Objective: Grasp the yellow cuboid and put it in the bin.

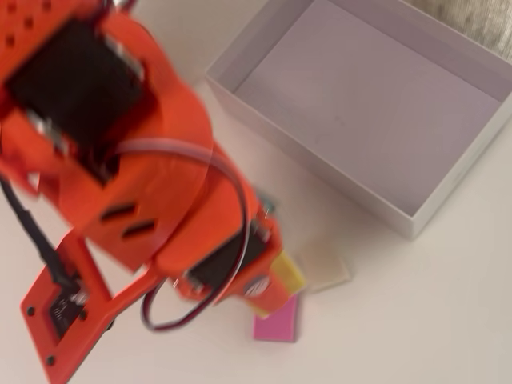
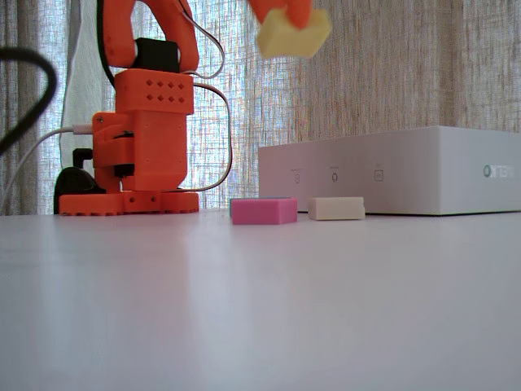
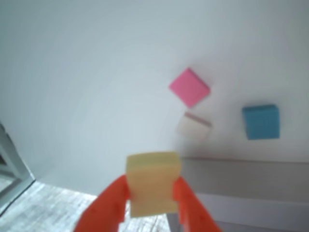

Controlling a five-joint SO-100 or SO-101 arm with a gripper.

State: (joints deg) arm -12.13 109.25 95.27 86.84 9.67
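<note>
Holding the yellow cuboid point(image 3: 153, 182) pinched between both fingers, our gripper point(image 3: 152, 193) hung high above the table, over the pink block point(image 2: 263, 210). The bin point(image 1: 416, 216) lay up and to the right in the overhead view, so we judged the carry should go that way.

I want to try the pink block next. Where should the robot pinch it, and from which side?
Probably from straight above, with the fingers closing on two opposite side faces. The pink block lies flat on the table, and it looks clear of the cream block beside it. The gripper already holds the yellow cuboid by opposite sides.
</note>
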